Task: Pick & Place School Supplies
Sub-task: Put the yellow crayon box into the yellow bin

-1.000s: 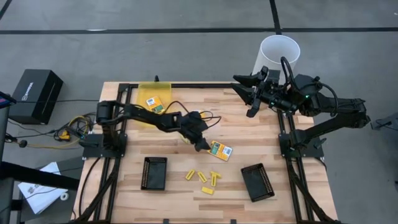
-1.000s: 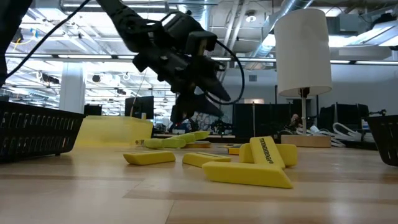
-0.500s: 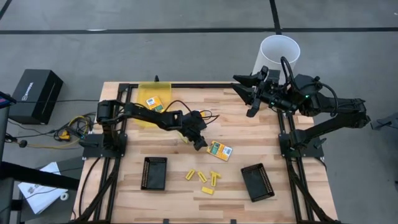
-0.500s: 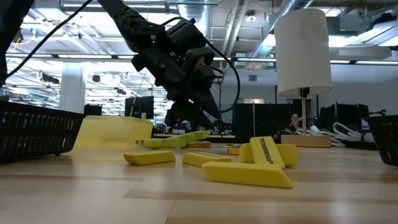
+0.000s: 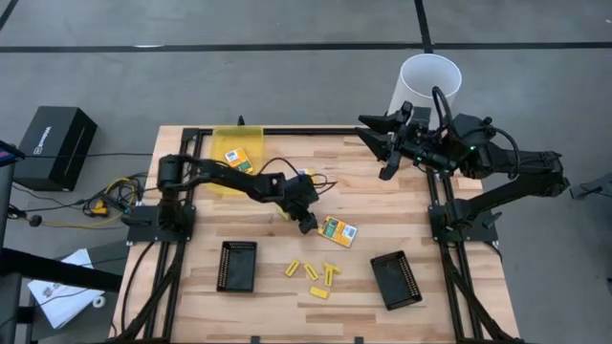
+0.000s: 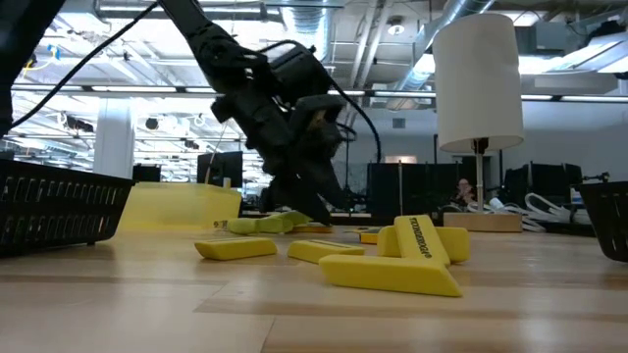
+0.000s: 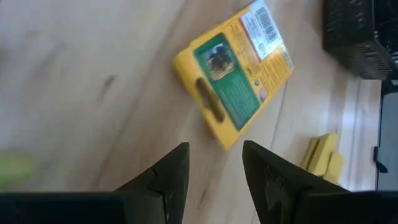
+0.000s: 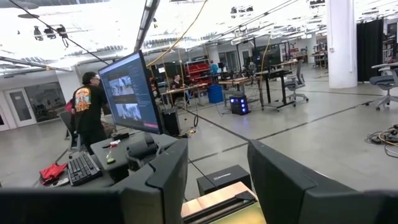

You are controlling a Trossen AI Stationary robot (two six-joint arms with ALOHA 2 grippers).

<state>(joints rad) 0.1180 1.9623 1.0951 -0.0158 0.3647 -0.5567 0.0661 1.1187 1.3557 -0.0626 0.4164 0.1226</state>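
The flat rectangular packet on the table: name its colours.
Yellow packet with a green panel; the left wrist view shows it best.

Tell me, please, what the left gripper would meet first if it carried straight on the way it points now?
Most likely the yellow-green packet on the table. The left gripper, fingers open and empty, points down at the packet's near edge, though the remaining gap is hard to judge.
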